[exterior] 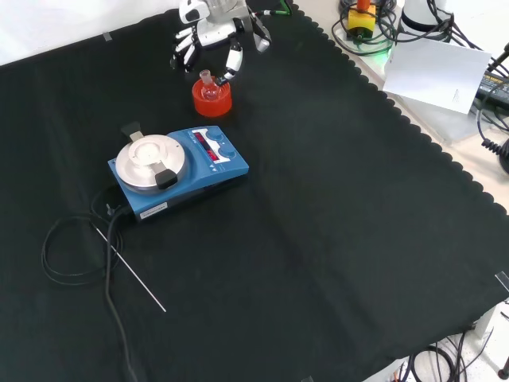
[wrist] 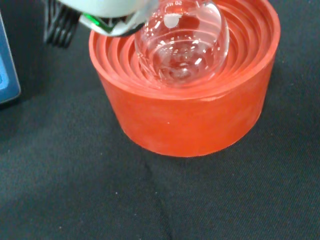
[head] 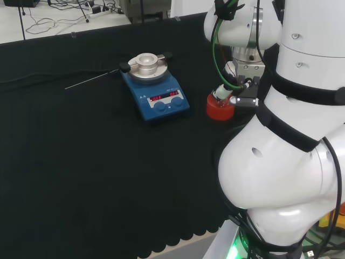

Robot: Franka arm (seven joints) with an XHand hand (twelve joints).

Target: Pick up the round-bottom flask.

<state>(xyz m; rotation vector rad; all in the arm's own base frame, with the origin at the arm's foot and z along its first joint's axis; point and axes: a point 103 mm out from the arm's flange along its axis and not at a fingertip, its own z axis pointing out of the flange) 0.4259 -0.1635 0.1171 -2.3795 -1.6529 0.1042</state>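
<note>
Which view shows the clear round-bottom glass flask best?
The wrist view: the clear round-bottom glass flask sits close and large in the red ribbed ring stand. The front view shows it small, neck up, below the hand. The head view shows mostly the stand, partly behind the arm.

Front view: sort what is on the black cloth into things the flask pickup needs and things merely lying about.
Belongs to the job:
- clear glass round-bottom flask, seated in its stand
- red ribbed ring stand
- black and white hand, just beyond the flask, fingers spread

Just lying about:
- blue hotplate stirrer with round metal top
- thin metal rod
- black cable
</note>
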